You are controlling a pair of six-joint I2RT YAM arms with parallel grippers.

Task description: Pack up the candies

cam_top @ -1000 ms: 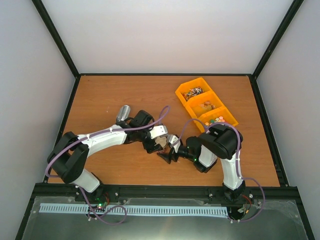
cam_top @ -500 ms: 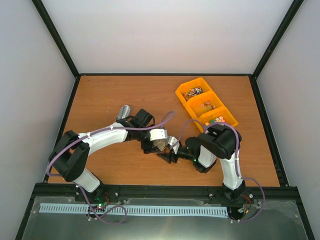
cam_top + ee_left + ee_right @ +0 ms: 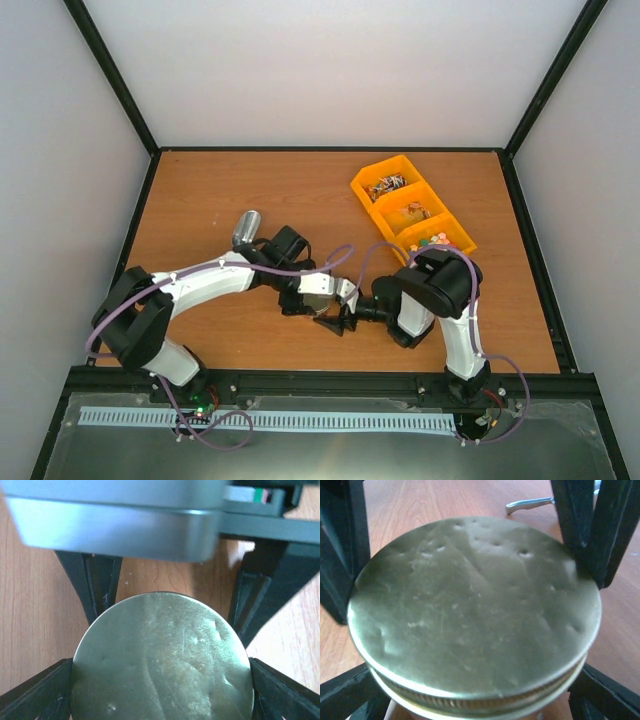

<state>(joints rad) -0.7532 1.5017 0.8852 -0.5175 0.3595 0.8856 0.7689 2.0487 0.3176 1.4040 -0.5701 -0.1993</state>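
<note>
A jar with a dented metal lid [image 3: 470, 610] sits between both grippers at the table's near middle. In the top view it is almost hidden under them. My left gripper [image 3: 320, 298] comes from above and its fingers [image 3: 37, 692] press the rim of the lid [image 3: 160, 660]. My right gripper [image 3: 338, 318] holds the jar just under the lid, its fingers [image 3: 600, 692] low at both sides. The candies [image 3: 412, 212] lie as small orange-brown pieces in the middle compartment of the yellow bin [image 3: 362, 185]. I cannot see inside the jar.
The metal scoop [image 3: 246, 226] lies behind the left arm; its handle shows in the right wrist view [image 3: 530, 502]. The yellow bin's other compartments hold dark wrapped pieces [image 3: 385, 184] and mixed coloured ones [image 3: 434, 240]. Black frame rails border the table.
My left gripper has moved slightly over the jar while its wrist turned. My right gripper has stayed on the jar, shifting only slightly.
</note>
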